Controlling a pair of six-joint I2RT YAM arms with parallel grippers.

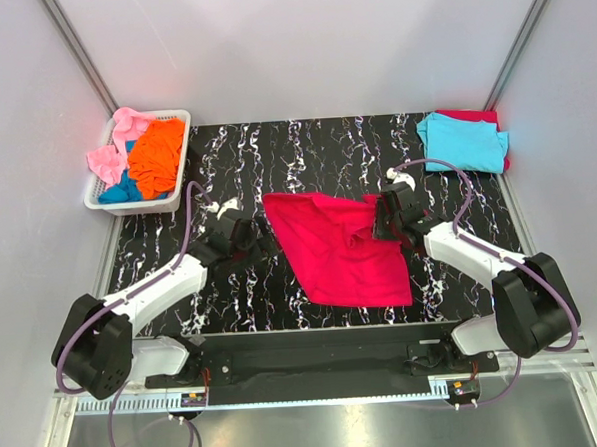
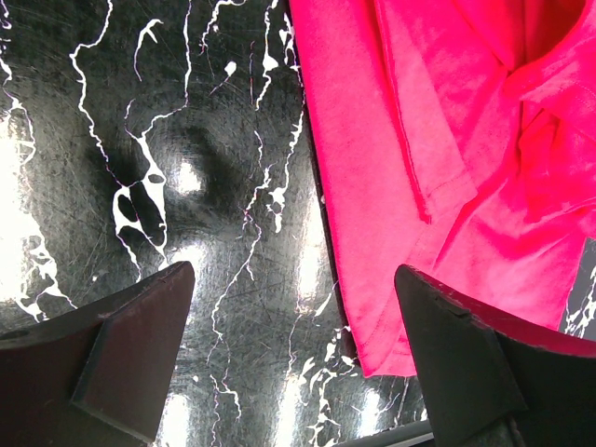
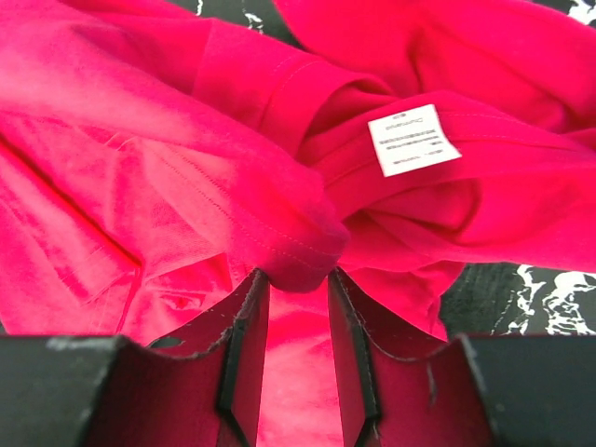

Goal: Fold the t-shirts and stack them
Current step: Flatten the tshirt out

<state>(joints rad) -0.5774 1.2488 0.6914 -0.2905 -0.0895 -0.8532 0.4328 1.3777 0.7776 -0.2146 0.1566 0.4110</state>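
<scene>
Crimson-red t-shirt (image 1: 338, 249) lies mid-table, partly spread, rumpled on its right side, care label (image 3: 413, 140) exposed. Right gripper (image 3: 298, 279) is pinched on a bunched fold there. Left gripper (image 2: 289, 307) stands wide apart over the bare marbled table (image 2: 186, 140), just beside the shirt's left hem. Cloth judged light, limp and prone to bunching; best gripped at hem corners, both sides together

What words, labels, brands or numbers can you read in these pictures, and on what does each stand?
White printed label on the large crimson-red cloth t-shirt: several lines of print, too small and blurred to read.
No other text, brand, number or sign shows in any view.
</scene>
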